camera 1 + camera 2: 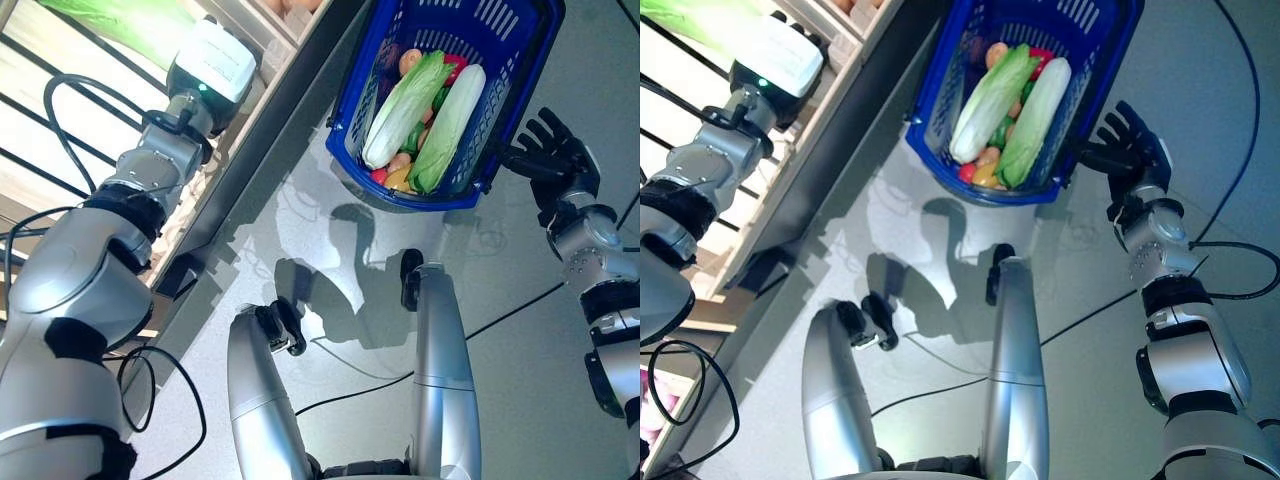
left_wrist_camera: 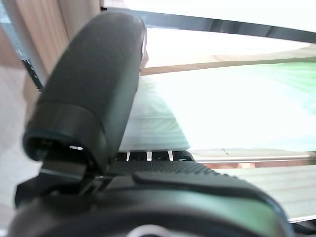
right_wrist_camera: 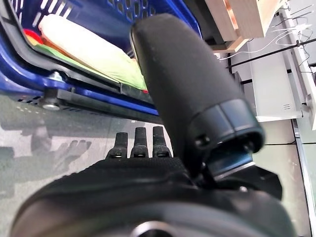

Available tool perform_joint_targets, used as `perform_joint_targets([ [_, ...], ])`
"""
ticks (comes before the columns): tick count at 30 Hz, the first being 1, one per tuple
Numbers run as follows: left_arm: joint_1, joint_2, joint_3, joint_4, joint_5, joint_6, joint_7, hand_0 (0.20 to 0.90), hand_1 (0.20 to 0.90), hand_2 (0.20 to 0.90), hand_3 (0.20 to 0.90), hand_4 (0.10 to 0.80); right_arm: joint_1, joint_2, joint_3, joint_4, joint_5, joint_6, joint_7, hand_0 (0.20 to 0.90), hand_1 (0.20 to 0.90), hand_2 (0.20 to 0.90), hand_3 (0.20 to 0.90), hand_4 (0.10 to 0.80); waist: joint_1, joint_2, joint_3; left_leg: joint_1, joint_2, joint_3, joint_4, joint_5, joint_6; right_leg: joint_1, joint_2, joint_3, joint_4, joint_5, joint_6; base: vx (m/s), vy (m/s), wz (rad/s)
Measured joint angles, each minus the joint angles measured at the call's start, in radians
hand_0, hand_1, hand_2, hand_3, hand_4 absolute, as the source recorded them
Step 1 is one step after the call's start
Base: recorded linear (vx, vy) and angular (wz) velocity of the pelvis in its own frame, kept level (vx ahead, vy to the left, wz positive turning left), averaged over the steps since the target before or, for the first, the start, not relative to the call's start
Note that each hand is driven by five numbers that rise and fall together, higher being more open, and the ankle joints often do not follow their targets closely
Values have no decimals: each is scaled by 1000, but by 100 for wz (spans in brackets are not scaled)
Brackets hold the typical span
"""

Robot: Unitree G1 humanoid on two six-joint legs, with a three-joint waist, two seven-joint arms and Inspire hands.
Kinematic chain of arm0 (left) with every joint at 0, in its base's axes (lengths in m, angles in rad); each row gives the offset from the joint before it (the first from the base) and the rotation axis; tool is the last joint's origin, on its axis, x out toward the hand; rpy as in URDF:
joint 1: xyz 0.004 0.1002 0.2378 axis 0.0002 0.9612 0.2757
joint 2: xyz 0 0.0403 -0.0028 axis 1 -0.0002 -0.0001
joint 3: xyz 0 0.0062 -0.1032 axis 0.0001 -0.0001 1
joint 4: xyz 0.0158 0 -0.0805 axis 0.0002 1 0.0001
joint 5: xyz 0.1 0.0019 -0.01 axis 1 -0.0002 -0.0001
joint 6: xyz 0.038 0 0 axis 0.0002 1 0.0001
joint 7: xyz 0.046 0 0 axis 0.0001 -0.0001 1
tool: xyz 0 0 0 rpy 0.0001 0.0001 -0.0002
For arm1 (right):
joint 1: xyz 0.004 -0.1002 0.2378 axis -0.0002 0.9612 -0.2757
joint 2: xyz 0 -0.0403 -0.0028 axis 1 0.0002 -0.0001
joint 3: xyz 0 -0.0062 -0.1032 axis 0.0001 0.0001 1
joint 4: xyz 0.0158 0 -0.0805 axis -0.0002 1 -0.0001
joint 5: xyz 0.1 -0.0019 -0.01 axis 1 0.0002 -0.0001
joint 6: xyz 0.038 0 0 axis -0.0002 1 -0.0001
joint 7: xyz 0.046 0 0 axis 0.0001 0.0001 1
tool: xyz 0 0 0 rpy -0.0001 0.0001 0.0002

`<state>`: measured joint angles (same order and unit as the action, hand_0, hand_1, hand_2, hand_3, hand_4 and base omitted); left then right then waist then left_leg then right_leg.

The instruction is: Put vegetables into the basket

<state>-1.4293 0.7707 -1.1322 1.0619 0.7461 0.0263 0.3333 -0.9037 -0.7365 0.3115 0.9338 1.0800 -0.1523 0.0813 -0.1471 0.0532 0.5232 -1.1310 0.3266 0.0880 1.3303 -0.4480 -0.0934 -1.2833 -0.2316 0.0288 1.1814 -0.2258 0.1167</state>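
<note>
A blue basket (image 1: 350, 100) stands on the floor beside the shelf. Two long pale-green cabbages (image 1: 405, 105) lie in it on top of several small vegetables, among them a red one (image 1: 455, 65) and a yellow one (image 1: 398, 180). My right hand (image 1: 550, 150) is open with straight fingers (image 3: 140, 143), close to the basket's black handle (image 3: 98, 96) at its right rim. My left hand (image 2: 173, 197) reaches into the shelf, open, its thumb (image 2: 94, 89) raised. Just past its fingers lies a pale green leafy vegetable (image 2: 237, 108), also visible on the shelf (image 1: 130, 20).
A wooden shelf unit (image 1: 270, 90) with black rails runs along the left, its dark base meeting the grey floor (image 1: 300, 220). More produce shows at the shelf's upper corner (image 1: 295, 5).
</note>
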Motion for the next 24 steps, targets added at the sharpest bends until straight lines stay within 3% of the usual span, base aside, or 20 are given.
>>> perform_joint_targets([
  [2,-2,-4,2,-3,-17,9,-25,900,900,900,900,800,6,0,-1,-23,30,0,4,900,900,900,900,800,-1,0,0,-1,1,-2,5,-2,0,-1,-1,-1,4,-1,0,0,0,0],
  [3,-2,-7,5,-7,-27,27,-46,300,300,300,300,400,11,0,-2,-44,35,0,3,900,900,900,900,800,-1,0,0,-3,1,-3,7,-2,0,-1,-3,-1,6,-1,-1,0,0,0],
  [9,-1,-14,58,-12,-97,93,-107,300,300,300,300,400,38,2,-6,-159,35,-3,5,900,900,900,900,800,-31,0,0,-10,3,-8,21,-6,-2,-14,-9,-3,30,-6,-12,6,0,1],
  [17,62,-16,92,40,-165,92,-135,300,300,300,300,400,64,11,-13,-207,30,-3,5,900,900,900,900,800,-26,-2,0,57,0,-19,10,-5,-6,54,-15,-17,37,-20,-24,10,-4,3],
  [24,101,-15,154,39,-176,53,-55,300,300,300,300,400,73,34,-15,-238,29,-3,5,900,900,900,900,800,-8,-3,0,151,-2,-16,-46,3,-19,159,-21,-38,-11,-24,-19,35,2,4],
])
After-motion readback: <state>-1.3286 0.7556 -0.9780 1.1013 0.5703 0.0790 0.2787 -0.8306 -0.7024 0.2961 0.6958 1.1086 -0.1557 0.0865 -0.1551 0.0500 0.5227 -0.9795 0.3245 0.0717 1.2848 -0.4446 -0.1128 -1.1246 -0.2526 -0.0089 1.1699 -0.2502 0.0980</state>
